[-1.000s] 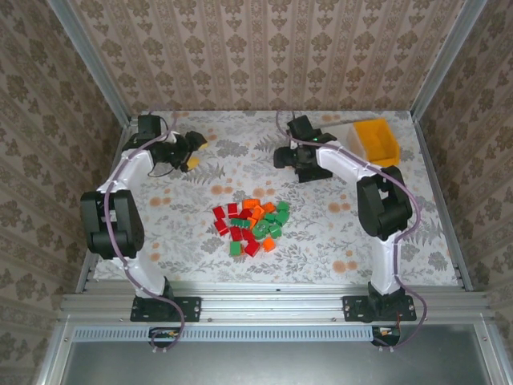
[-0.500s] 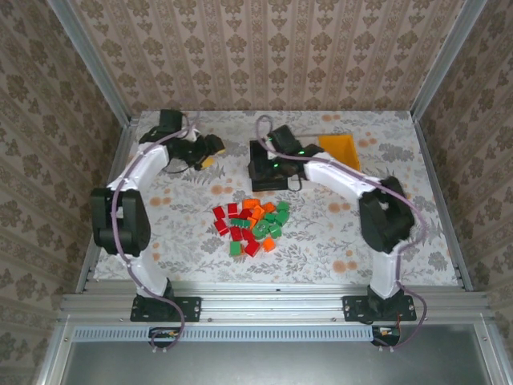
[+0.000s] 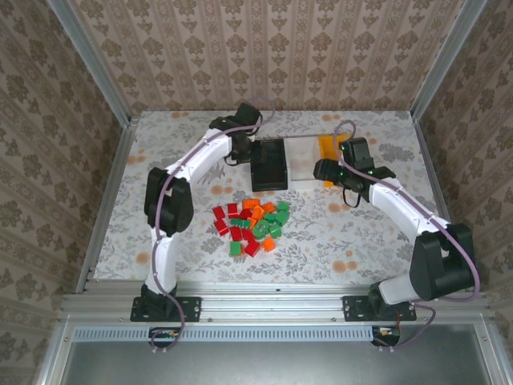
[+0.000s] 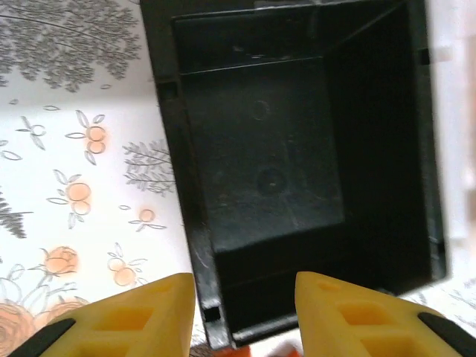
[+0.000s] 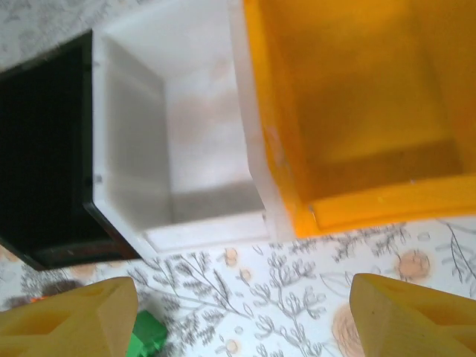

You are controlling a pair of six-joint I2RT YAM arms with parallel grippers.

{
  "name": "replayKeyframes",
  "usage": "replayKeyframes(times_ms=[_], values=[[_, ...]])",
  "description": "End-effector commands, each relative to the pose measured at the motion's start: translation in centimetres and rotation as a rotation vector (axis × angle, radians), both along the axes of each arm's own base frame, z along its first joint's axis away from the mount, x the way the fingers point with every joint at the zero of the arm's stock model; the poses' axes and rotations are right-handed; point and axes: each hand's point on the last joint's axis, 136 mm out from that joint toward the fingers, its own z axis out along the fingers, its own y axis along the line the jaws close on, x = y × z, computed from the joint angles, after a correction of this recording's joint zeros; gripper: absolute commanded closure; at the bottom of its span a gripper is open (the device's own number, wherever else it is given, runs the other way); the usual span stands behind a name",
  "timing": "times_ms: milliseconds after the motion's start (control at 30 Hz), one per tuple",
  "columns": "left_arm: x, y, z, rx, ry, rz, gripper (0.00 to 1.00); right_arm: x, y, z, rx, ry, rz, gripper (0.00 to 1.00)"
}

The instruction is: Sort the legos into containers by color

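Legos (image 3: 250, 226) heaped in one loose red, green and orange pile on the worktop (image 3: 176, 233), none in any bin, base-ward of both claws. Lay on the near side of a row of three containers: black bin (image 3: 268, 163) just ahead of the left claw (image 3: 240, 151), white bin (image 3: 302, 160) and orange bin (image 3: 327, 147) just ahead of the right claw (image 3: 325, 171). Showed all three bins empty from the wrist cameras. Held the left claw spread, nothing between its yellow fingers (image 4: 141, 312), with the black bin's near rim lying under the gap. Held the right claw spread wider, likewise gripping nothing, one green brick (image 5: 146, 335) just beside one finger. Judged the pile nearer the left claw, so that arm could draw back and dip for a first brick; single bricks' long axes too small to read from above. Reached far forward with the left arm, hooked inward, wrist tipped down; stretched the right arm diagonally toward centre, forearm low.
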Motion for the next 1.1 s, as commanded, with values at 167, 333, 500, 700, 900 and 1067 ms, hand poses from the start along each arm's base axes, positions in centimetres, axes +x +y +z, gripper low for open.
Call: replayKeyframes(times_ms=[167,333,500,700,900,1067], values=[[0.9,4.0,-3.7,0.243,0.020,0.049,0.63,-1.0,-1.0,1.9,0.030,-0.075,-0.012,0.24],[1.8,3.0,-4.2,0.218,-0.003,0.018,0.73,-1.6,-0.1,1.1,0.084,-0.060,0.009,0.27],[2.7,3.3,-3.3,0.238,-0.044,0.017,0.87,-2.1,-0.8,0.3,0.047,-0.044,-0.011,0.27],[3.3,5.9,-3.0,0.260,-0.040,0.038,1.00,-2.2,-0.2,0.2,0.067,-0.038,-0.002,0.27],[3.5,10.2,-2.7,0.237,-0.038,0.099,1.00,-3.0,1.9,-0.1,0.054,-0.033,0.043,0.28],[3.5,12.3,-2.7,0.220,-0.033,0.120,1.00,-4.2,6.1,-1.0,0.006,-0.014,0.155,0.30]])
